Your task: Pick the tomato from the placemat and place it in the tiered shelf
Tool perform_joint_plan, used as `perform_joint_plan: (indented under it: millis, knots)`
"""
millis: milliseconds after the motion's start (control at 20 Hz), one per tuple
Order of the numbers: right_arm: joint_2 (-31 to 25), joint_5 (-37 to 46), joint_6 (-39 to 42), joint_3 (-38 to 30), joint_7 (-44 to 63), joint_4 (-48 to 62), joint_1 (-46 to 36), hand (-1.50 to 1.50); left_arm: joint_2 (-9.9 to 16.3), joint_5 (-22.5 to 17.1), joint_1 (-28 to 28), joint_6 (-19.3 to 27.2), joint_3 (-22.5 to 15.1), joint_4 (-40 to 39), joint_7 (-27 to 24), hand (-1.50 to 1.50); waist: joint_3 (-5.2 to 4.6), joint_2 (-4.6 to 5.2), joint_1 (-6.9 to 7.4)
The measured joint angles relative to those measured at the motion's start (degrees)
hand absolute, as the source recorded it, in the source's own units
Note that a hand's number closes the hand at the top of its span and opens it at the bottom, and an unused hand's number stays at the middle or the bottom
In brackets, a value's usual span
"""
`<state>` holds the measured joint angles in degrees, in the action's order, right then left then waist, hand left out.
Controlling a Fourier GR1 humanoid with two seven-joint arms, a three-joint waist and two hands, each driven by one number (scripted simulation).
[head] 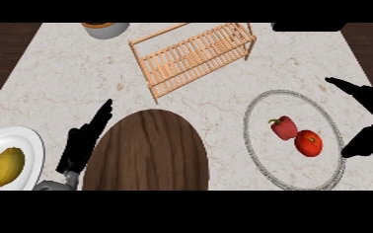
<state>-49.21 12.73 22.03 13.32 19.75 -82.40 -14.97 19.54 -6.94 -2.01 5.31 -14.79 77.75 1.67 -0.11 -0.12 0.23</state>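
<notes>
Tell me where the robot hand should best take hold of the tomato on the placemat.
Probably round the tomato's right and lower sides, coming from the right, where the right robot hand is. The red pepper touches its upper left, so that side is blocked. The round shape suits fingers curling around its middle.

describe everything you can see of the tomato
The tomato is round, glossy red and whole, with a small dark stem spot on top. It lies on the round grey-rimmed placemat, in its right half, touching the red pepper at its upper left. The right robot hand shows just beside it to the right, not holding it.
</notes>
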Motion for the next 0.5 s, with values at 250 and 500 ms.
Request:
perform_joint_plan:
  millis: [250, 500]
  knots:
    - [6.57, 1.79, 3.04, 2.64, 10.24, -3.37, -1.77, -1.50, -0.76, 1.03, 0.54, -0.56, 0.79, 0.08, -0.24, 0.00, 0.05, 0.05, 0.00]
    - [10.65, 4.62, 5.64, 3.69, 16.81, -4.44, -0.93, -1.50, -0.90, 1.36, 0.45, -1.83, 2.29, 1.13, 1.12, 0.00, 0.08, 0.07, -0.09]
